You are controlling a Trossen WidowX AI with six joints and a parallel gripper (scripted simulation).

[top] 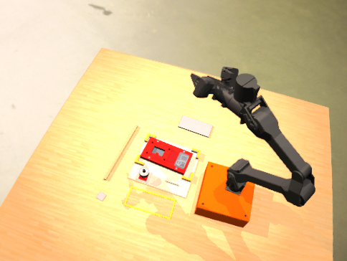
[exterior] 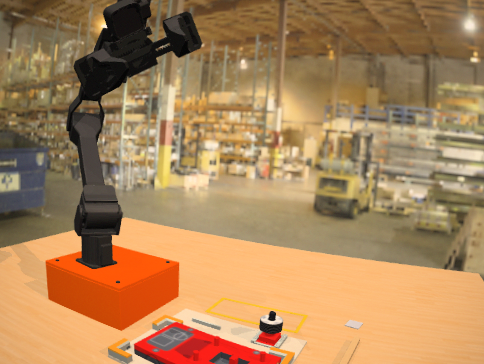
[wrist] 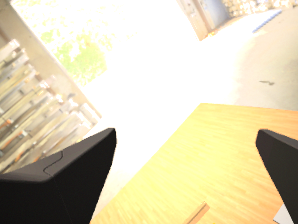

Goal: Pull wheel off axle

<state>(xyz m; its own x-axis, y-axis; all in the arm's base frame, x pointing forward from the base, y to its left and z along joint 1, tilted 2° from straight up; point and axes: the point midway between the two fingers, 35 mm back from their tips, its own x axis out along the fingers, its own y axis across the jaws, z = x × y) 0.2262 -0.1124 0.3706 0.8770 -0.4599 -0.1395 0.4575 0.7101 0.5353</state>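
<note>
1. The claw (exterior: 181,34) hangs high above the worktop (top: 72,136), fingers spread wide and holding nothing.
2. The wheel (top: 143,173) sits on its upright axle (exterior: 272,316), well below the claw; the pull must go straight up along it.
3. The marked area (top: 150,202) lies just beside the wheel.
4. The top view shows that layout; the wrist view misses the wheel entirely.

From above I see the wheel (top: 143,173) seated on its axle beside the red plate (top: 165,155), the yellow-marked area (top: 150,202) just below, my arm (top: 272,140) raised well away.
</note>
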